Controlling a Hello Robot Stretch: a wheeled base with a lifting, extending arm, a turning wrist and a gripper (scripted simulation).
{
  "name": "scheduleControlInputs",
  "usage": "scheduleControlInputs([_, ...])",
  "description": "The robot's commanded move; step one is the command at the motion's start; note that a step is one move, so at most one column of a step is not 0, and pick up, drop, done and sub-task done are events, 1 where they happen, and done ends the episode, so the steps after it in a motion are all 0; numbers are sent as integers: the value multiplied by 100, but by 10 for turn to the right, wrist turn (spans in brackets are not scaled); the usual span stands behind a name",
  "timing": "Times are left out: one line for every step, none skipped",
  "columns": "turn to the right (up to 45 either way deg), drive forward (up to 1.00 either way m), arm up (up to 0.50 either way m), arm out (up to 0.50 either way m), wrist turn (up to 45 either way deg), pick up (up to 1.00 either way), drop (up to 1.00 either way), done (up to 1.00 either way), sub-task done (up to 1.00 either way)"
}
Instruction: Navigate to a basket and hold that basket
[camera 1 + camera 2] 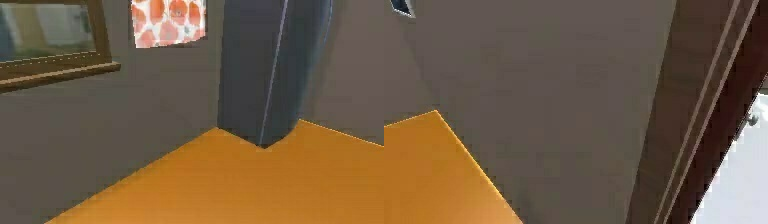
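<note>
While grey wall (150,120), a tall dark cabinet (262,70) and orange floor (230,185) lie ahead, the basket's place and the gripper's state cannot be told; probably light and fairly stiff, it is best taken by its rim or handle.

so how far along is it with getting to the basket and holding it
Nothing looks done yet. In hand is navigating: the forward view faces a corner with a brown wooden-framed window, an orange-and-white patterned wall picture and a tall dark blue-grey cabinet; the arm side view faces a grey wall by a dark brown door frame. Left: finding the basket, reaching it, holding it.
</note>
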Motion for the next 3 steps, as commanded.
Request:
scheduleControlInputs([-420,0,0,0,0,0,0,0,0])
scheduleControlInputs([0,10,0,0,0,0,0,0,0])
scheduleControlInputs([-450,0,0,0,0,0,0,0,0])
